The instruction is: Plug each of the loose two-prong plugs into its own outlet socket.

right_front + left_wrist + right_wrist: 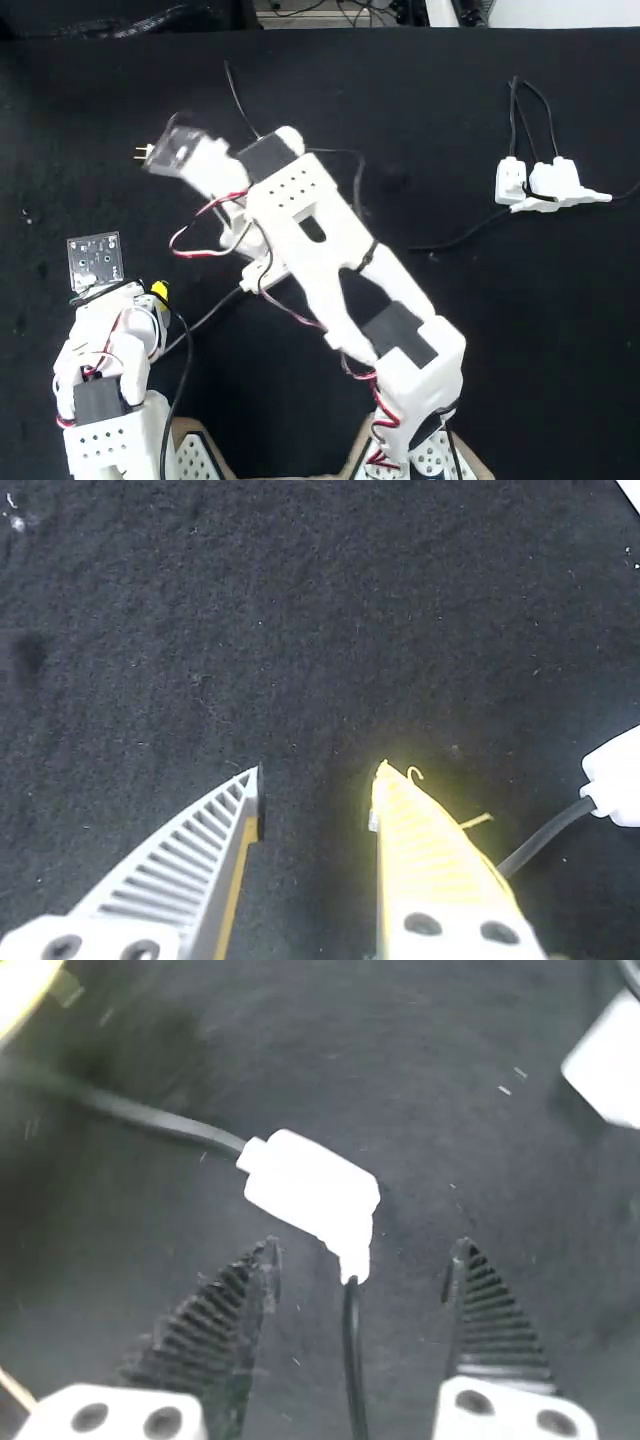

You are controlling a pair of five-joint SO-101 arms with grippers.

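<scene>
Nearest, the left arm sits folded at the front left of the black table [450, 100], its pincer [315, 800] parted above the cloth. The right arm stretches diagonally forward and leftward, its pincer [365, 1250] spread wide, with a white outlet socket [310, 1190] lying just ahead between the fingers, touching neither. Farther off to the right, well apart, lie other white outlet sockets [540, 182].
</scene>
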